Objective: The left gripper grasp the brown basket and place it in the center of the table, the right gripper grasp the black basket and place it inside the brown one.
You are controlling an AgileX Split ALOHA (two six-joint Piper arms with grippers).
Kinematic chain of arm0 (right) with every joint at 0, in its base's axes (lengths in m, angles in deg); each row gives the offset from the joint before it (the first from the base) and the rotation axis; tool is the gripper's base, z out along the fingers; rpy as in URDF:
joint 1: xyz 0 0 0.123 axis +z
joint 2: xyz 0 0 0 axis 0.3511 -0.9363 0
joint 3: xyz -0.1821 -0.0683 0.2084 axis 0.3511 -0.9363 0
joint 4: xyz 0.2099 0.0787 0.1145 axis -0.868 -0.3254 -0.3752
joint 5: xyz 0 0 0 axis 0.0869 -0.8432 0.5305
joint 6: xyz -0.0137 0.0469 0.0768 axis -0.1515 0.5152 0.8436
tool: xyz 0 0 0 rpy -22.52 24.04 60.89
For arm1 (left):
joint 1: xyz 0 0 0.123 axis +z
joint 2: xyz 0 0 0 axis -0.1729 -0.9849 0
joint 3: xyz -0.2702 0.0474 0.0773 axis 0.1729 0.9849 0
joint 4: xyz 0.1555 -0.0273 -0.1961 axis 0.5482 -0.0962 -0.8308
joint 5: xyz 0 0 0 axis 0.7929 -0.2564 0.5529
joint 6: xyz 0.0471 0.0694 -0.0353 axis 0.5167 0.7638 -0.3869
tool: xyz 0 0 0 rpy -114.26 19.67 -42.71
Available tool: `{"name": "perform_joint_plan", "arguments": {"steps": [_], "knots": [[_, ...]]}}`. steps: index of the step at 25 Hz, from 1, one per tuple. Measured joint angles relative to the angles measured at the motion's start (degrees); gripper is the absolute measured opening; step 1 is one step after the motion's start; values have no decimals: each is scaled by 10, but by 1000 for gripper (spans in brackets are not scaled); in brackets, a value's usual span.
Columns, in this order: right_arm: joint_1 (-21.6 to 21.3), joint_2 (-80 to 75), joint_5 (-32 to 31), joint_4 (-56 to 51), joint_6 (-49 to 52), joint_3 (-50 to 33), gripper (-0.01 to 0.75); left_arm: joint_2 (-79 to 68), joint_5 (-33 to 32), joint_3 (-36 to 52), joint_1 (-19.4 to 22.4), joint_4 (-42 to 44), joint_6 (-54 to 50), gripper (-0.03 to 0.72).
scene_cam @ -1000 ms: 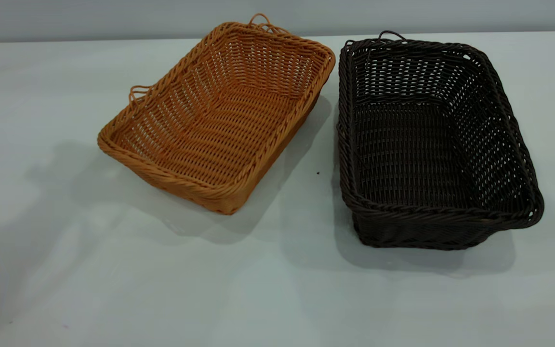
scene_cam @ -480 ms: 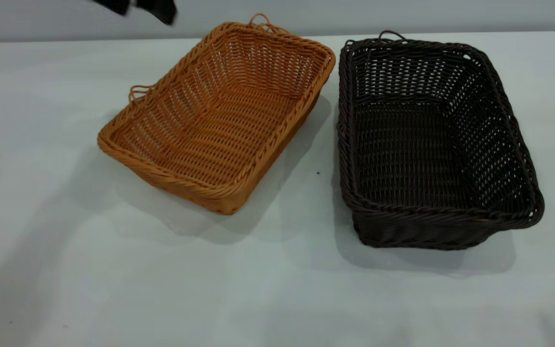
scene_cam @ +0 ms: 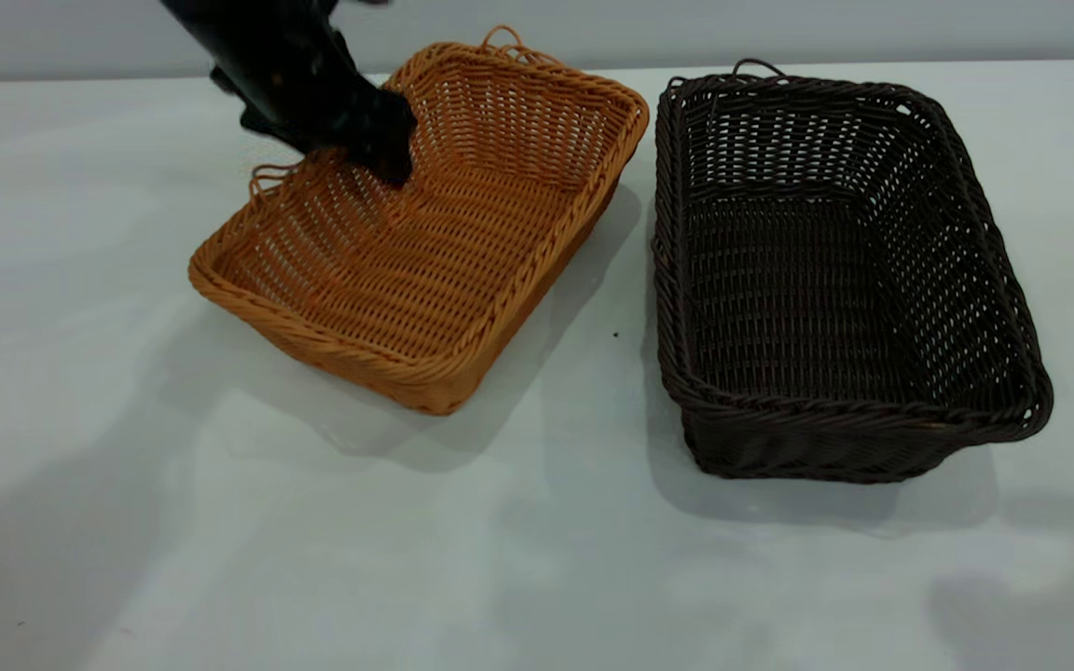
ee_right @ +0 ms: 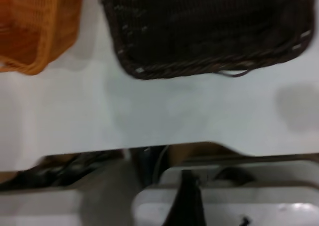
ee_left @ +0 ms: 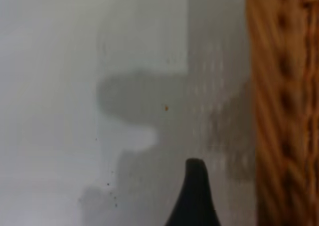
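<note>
The left hand [scene_cam: 386, 158] is over the far left rim of the brown basket [scene_cam: 425, 242]; it is open. The black basket [scene_cam: 835, 280] stands just beside it on the counter [scene_cam: 518, 550].

A braided orange-tan rim of the brown basket [ee_left: 281, 106] is filling one edge of the view. One dark fingertip of the left gripper [ee_left: 193, 196] is showing over the pale table [ee_left: 50, 86], beside a grey shadow.
</note>
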Motion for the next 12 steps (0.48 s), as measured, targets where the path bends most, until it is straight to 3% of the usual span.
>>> {"name": "perform_joint_plan", "arguments": {"steps": [3, 6, 8, 12], "knots": [[3, -49, 10, -65, -22, 1, 574, -17, 4, -6, 0, 0, 1, 417], [31, -104, 37, -113, -40, 1, 574, -20, 8, -9, 1, -1, 1, 187], [62, -148, 63, -147, -43, 2, 574, -13, 4, -10, 1, -4, 2, 86], [122, -236, 136, -251, -46, 5, 574, 22, 0, -10, 3, -4, 2, 81]]}}
